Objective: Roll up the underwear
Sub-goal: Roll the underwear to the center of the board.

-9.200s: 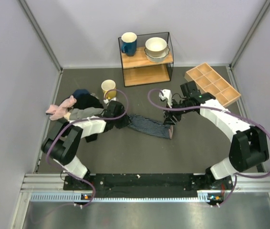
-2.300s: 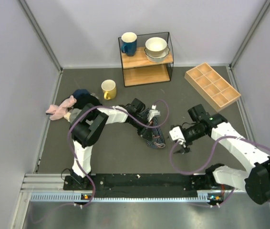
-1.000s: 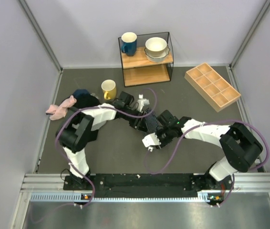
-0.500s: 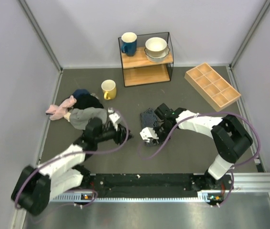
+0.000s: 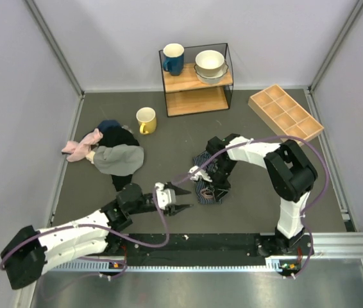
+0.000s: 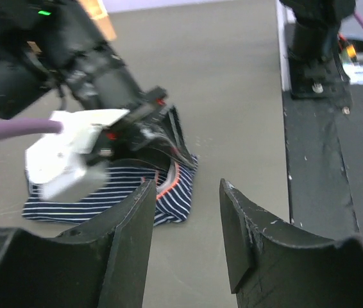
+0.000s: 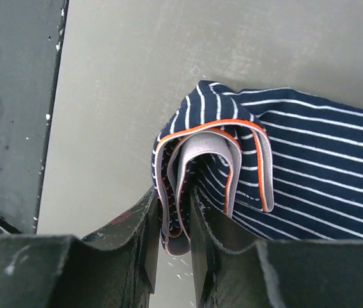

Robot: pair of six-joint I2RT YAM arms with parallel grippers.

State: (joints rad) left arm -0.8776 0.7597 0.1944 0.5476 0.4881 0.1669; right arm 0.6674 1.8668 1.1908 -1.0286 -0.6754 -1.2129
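Grey matte table (image 5: 168,138), pale walls (image 5: 117,38) — right gripper (image 7: 172,213) pinches the underwear (image 7: 297,167), left gripper (image 6: 186,190) gapes.

The top view looks down from above and behind the arm bases, which sit at the bottom edge of its frame. It faces the back wall from far enough to take in the whole table (image 5: 181,131), with the shelf (image 5: 196,80) at upper centre. The left wrist view rides low behind the left gripper (image 6: 185,192), whose fingers fill the bottom of the frame. It faces across the table to the underwear (image 6: 172,204) and the right gripper (image 6: 172,144) at left centre. The right wrist view sits very close, looking past its own fingers (image 7: 136,237) onto the same underwear, which all three views share.
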